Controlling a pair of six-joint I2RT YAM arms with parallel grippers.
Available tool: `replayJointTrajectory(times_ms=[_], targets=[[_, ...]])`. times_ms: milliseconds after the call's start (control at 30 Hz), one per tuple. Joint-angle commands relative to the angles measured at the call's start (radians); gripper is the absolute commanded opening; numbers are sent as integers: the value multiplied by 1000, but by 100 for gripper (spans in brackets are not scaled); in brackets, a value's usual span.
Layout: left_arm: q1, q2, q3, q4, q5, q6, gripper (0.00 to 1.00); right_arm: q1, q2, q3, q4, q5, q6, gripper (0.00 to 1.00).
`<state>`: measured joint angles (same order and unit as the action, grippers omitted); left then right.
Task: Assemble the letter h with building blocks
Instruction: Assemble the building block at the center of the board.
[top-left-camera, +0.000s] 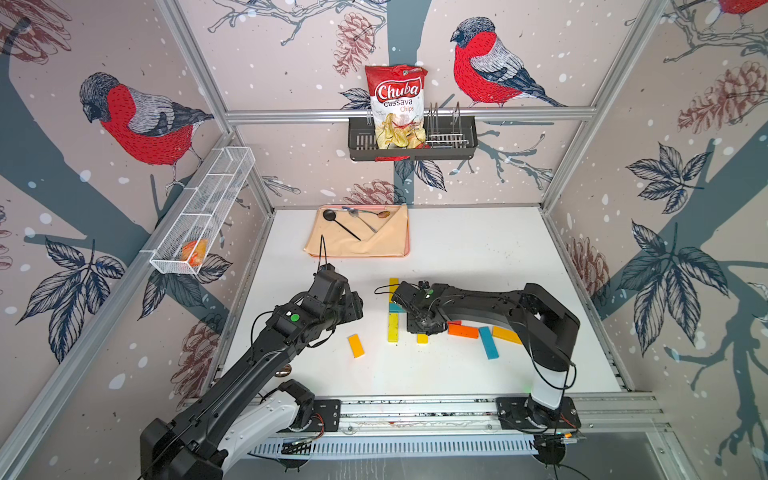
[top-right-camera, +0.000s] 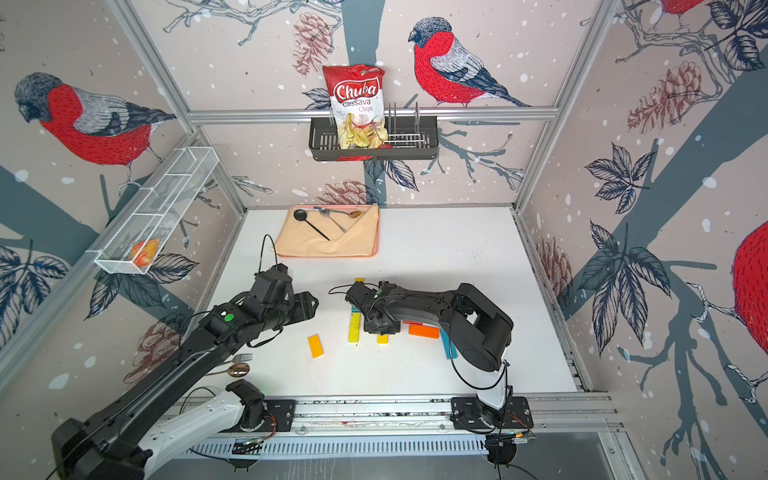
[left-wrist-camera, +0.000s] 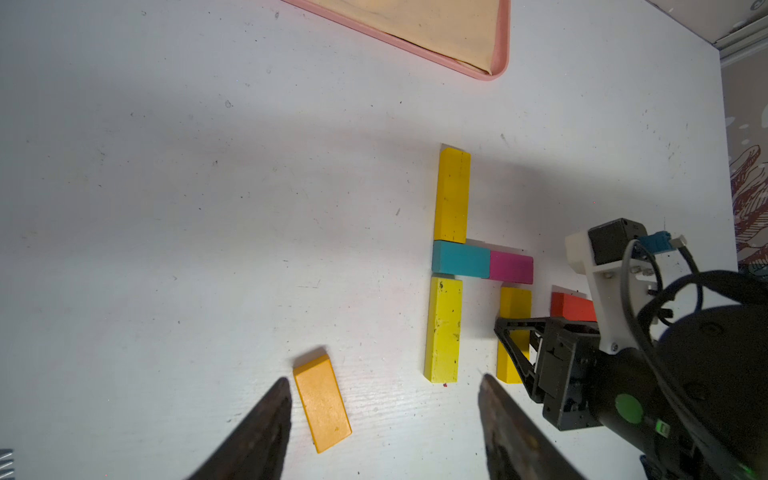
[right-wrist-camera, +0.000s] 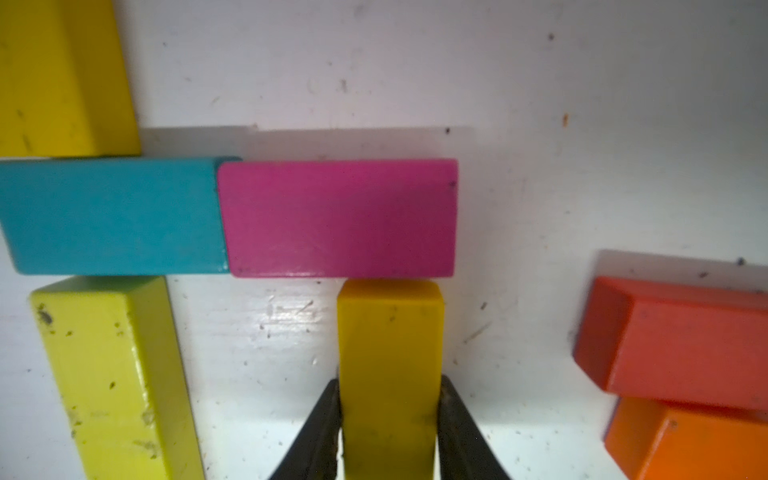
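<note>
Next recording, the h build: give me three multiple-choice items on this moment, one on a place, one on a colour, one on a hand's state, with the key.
1. The yellow block in the right hand lies:
A. end-on to the magenta block
B. stacked on another block
C. far from every other block

2. The teal block's neighbour in the crossbar is:
A. red
B. magenta
C. orange

3. The left hand is:
A. shut on a block
B. shut on nothing
C. open and empty

Key:
1 A: its end faces the magenta block's long side.
2 B: teal and magenta lie end to end.
3 C: its fingers stand wide apart, gripping nothing.
</note>
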<state>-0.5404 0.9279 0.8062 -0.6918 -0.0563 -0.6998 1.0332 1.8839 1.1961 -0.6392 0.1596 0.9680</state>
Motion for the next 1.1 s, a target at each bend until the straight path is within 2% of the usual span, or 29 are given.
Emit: replayJointTrajectory(times_ms=[0, 300, 633, 1067], targets=[[1, 2, -2, 18, -2, 5, 70, -4, 4, -10, -30, 20, 5, 37], [1, 2, -6, 20, -1, 6, 69, -12, -2, -8, -37, 30, 12, 37], [4, -2, -10, 16, -4, 5, 70, 5, 11, 10, -15, 1, -44, 37], [4, -7, -19, 18, -2, 4, 70, 1, 12, 1, -17, 2, -19, 39]])
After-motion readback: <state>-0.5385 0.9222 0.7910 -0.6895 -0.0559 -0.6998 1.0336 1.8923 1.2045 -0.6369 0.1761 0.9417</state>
